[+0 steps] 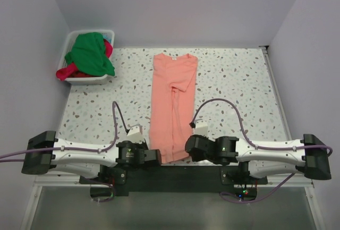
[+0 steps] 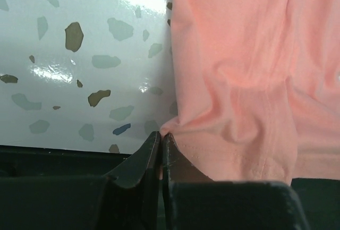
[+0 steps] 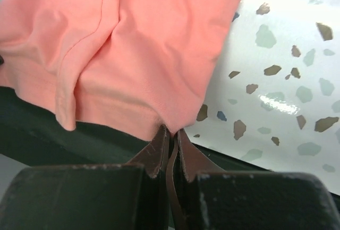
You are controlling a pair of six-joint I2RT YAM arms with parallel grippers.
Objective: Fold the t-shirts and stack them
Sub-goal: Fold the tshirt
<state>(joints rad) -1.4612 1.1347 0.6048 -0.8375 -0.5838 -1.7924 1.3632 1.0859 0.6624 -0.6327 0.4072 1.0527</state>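
Bare counter [image 1: 239,81] lies open on both sides of the pink shirt [image 1: 171,102], widest on the right. The white tub [image 1: 85,80], heaped with a green shirt [image 1: 91,53], blocks the far left corner. The walls [image 1: 32,39] close the left, far and right edges.

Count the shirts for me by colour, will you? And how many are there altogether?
salmon-pink t-shirt: 1, laid out on the table
green t-shirt: 1, in the white tub
red t-shirt: 1, in the same tub, mostly under the green one
Total: 3 t-shirts
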